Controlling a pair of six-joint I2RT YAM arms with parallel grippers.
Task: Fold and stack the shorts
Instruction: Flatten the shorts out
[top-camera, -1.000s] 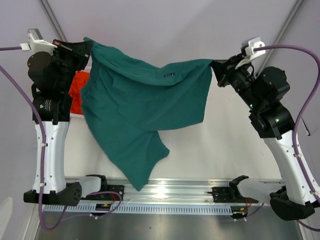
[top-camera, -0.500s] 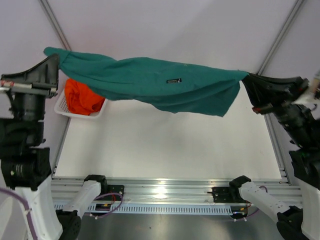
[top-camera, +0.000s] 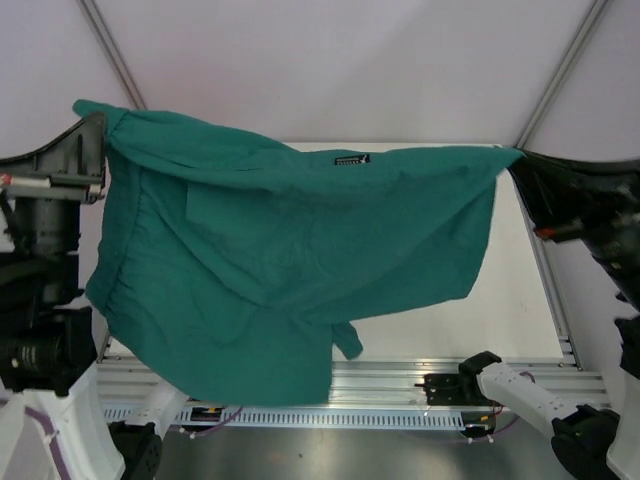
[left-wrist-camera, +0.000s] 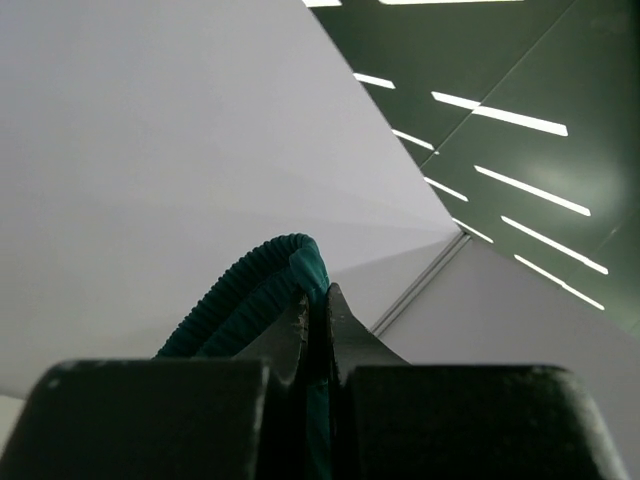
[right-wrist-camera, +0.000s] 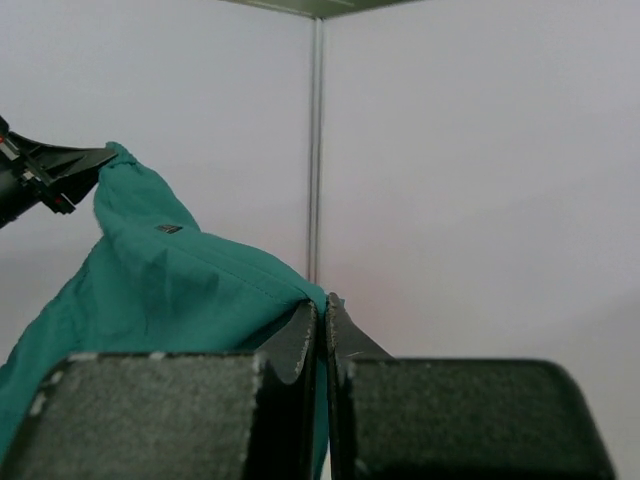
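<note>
The dark teal shorts (top-camera: 270, 270) hang spread in the air above the table, stretched between both grippers. A small dark label (top-camera: 352, 158) sits on their top edge. My left gripper (top-camera: 100, 128) is shut on the left corner; in the left wrist view its jaws (left-wrist-camera: 318, 300) pinch the ribbed waistband (left-wrist-camera: 250, 295). My right gripper (top-camera: 516, 166) is shut on the right corner, and the right wrist view shows teal cloth (right-wrist-camera: 170, 290) running from its closed jaws (right-wrist-camera: 322, 308) towards the left gripper (right-wrist-camera: 50, 172). The orange shorts are hidden behind the hanging cloth.
The white table (top-camera: 450, 330) shows to the right of and under the cloth. A metal rail (top-camera: 400, 385) with the arm bases runs along the near edge. Slanted frame poles (top-camera: 560, 75) stand at the back corners.
The teal shorts, bunched into a narrow band half a second ago, have dropped open into a wide sheet. They now cover the basket and the orange shorts. Both grippers keep their hold.
</note>
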